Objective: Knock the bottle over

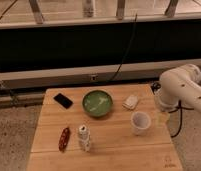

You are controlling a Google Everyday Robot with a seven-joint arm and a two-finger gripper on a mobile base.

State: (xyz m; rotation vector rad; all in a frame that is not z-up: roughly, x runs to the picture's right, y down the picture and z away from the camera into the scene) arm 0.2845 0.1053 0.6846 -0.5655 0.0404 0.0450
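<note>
Small slim whitish bottle with a white cap (84, 138): stands straight up near the front of the worktop, a bit left of the middle. It has not been knocked over.
Flat red-brown oblong thing (64, 139): lies just beside the bottle, on its left. The two do not touch.
Light wooden worktop (119, 152): holds all the small things.
Wide white cup (140, 122): stands with its mouth up, to the right of the bottle and well apart from it.
Round green bowl (97, 103): sits near the middle, behind the bottle.
Flat black slab (63, 100): lies at the back left, near the bowl.
Small white packet (130, 102): lies right of the bowl and behind the cup.
White robot arm (181, 85): bends in from the right side, over the right edge of the worktop.
Pincer (162, 117): hangs well above the worktop at the end of the arm, to the right of the cup and well apart from the bottle. I cannot tell if it is open or closed.
Thin black cable (125, 52): runs down the dark wall behind the worktop.
</note>
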